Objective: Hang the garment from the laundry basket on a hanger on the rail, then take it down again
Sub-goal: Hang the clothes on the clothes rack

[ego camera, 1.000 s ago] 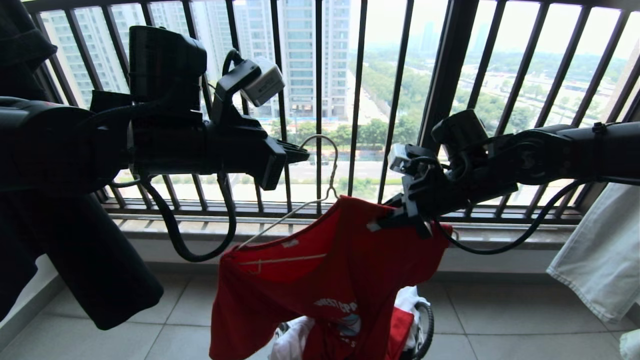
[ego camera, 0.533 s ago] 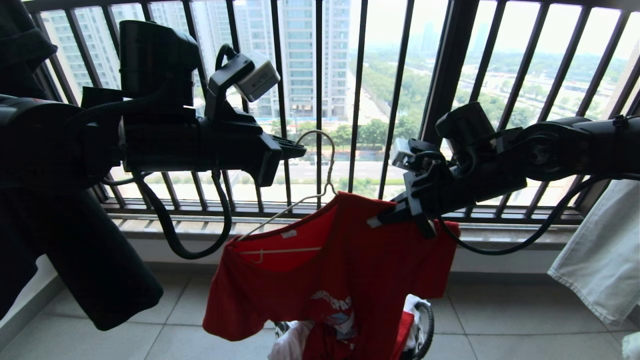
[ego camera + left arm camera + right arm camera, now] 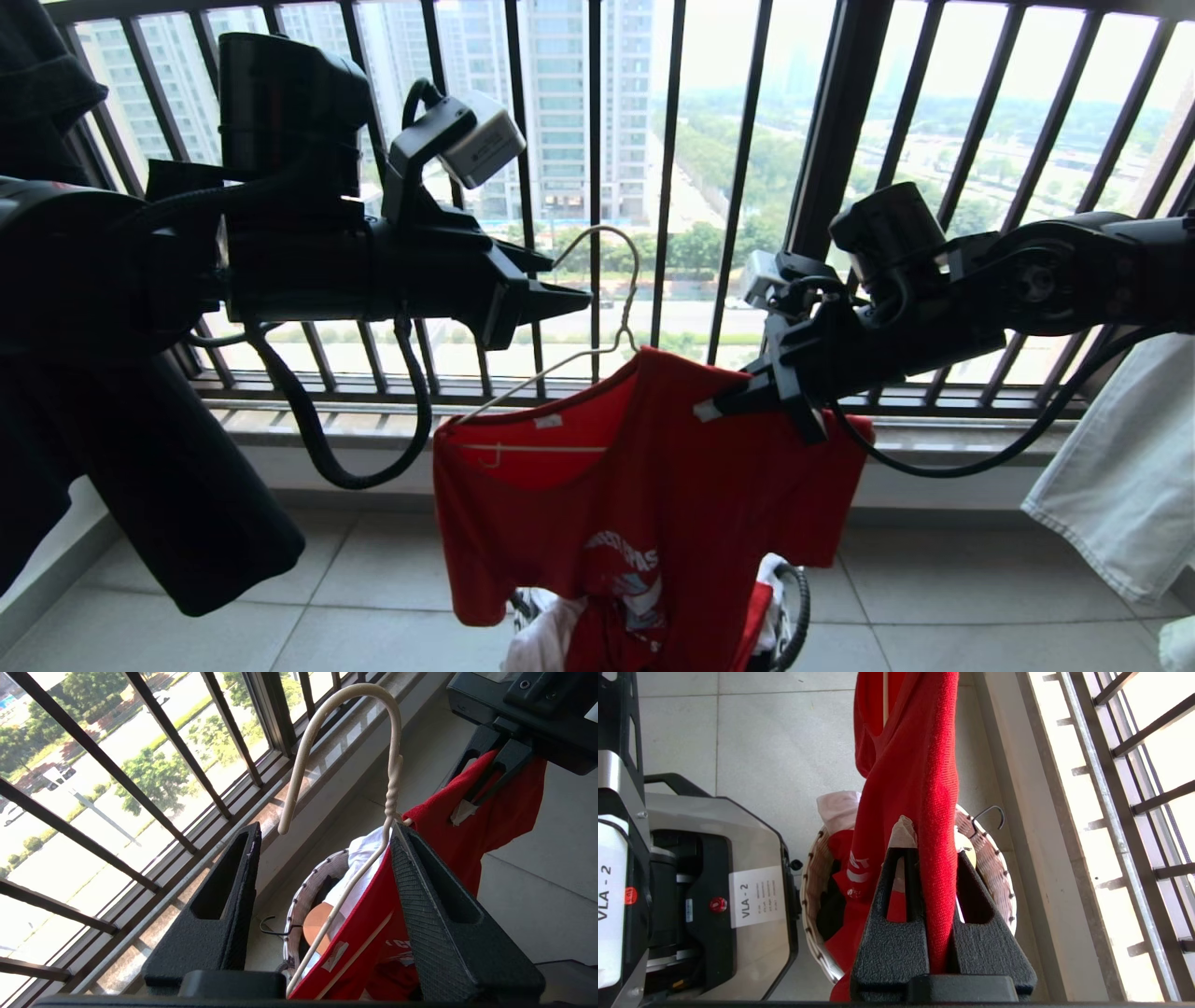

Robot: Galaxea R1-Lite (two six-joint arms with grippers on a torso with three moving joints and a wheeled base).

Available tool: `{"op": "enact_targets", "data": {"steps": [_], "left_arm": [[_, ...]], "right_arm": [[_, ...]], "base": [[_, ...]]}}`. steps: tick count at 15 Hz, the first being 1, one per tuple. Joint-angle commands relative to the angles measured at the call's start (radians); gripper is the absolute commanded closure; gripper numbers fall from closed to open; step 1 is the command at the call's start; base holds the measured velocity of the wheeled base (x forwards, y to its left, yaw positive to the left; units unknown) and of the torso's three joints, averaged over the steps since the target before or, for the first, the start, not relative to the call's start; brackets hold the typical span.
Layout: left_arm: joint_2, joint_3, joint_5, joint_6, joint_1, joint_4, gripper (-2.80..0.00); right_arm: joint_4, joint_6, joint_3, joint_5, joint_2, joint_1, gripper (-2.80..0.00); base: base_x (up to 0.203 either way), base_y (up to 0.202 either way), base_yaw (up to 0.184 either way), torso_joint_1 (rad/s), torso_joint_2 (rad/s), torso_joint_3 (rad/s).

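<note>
The right pincer (image 3: pixel 724 406) is clenched on the red T-shirt's (image 3: pixel 644 504) shoulder, holding it up in front of the window bars (image 3: pixel 667 177). The left pincer (image 3: pixel 322 891) stands released, its fingers apart around the cream hanger's (image 3: pixel 390 784) twisted neck. The hanger sits inside the shirt's collar. Directly below is the round laundry basket (image 3: pixel 994 858) on the tiled floor (image 3: pixel 392 579).

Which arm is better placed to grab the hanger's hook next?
Left. The left gripper stands open beside the hanger, whose neck lies against one finger. The right gripper is shut on the red T-shirt at its shoulder, carrying it.
</note>
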Motion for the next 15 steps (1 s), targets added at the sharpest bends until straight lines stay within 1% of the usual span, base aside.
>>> {"op": "enact_targets", "data": {"steps": [1,3,7,8,9,11,12,13,14,15], "left_arm": [[-0.010,0.024,0.002,0.004,0.011,0.000,-2.80],[-0.030,0.054,0.004,0.005,0.036,0.000,-2.80],[-0.135,0.192,0.007,0.001,0.161,0.000,-2.80],[-0.159,0.216,0.007,-0.016,0.177,0.001,-2.80],[-0.178,0.231,0.009,-0.078,0.185,0.001,-2.80],[-0.214,0.248,0.031,-0.259,0.185,0.001,-2.80],[-0.228,0.253,0.043,-0.336,0.184,-0.001,-2.80],[-0.237,0.267,0.049,-0.366,0.184,-0.002,-0.29],[-0.238,0.277,0.057,-0.371,0.184,-0.003,0.00],[-0.235,0.278,0.077,-0.387,0.182,-0.001,0.00]], "right_arm": [[0.003,-0.005,0.005,0.005,-0.009,-0.001,0.00],[0.003,-0.005,0.007,0.005,-0.009,-0.001,0.00],[0.001,-0.002,0.012,0.005,-0.023,-0.012,0.00],[0.000,0.000,0.011,0.005,-0.027,-0.020,0.00],[-0.001,0.012,0.006,0.005,-0.029,-0.024,0.00],[-0.003,0.047,-0.003,0.002,-0.037,-0.041,0.00],[-0.003,0.049,-0.003,0.003,-0.043,-0.049,0.00],[-0.003,0.054,-0.003,0.003,-0.046,-0.058,0.00],[-0.003,0.066,-0.005,0.003,-0.049,-0.064,0.00],[-0.003,0.081,-0.015,0.003,-0.048,-0.068,0.00]], "base": [[0.000,0.000,0.000,0.000,0.00,0.000],[0.000,0.000,0.000,0.000,0.00,0.000],[0.000,0.000,0.000,0.000,0.00,0.000],[0.000,0.000,0.000,0.000,0.00,0.000],[0.000,0.000,0.000,0.000,0.00,0.000],[0.000,0.000,0.000,0.000,0.00,0.000],[0.000,0.000,0.000,0.000,0.00,0.000],[0.000,0.000,0.000,0.000,0.00,0.000],[0.000,0.000,0.000,0.000,0.00,0.000],[0.000,0.000,0.000,0.000,0.00,0.000]]}}
